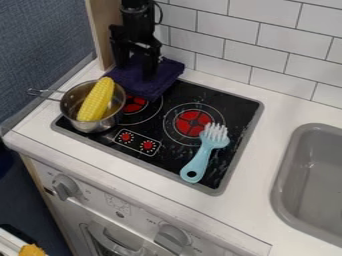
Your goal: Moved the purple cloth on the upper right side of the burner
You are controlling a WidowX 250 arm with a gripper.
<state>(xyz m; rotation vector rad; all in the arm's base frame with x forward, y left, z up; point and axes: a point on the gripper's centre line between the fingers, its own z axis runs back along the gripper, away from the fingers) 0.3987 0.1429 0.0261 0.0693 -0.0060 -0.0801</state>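
Observation:
The purple cloth (155,84) lies bunched at the back left of the stove, partly over the black cooktop's rear left corner and partly on the white counter behind. Directly over it hangs my gripper (135,67), pointing down with its fingers apart, open, the tips at the cloth; whether they touch it I cannot tell. The black cooktop (179,99) has two red burners, and the cloth's front edge lies close to the left burner (134,104).
A metal pot (73,102) holding a yellow corn cob (97,100) stands at the cooktop's left edge. A light-blue brush (200,159) lies on the front right of the cooktop. The tiled wall (224,32) rises behind; a grey sink (314,175) is at right.

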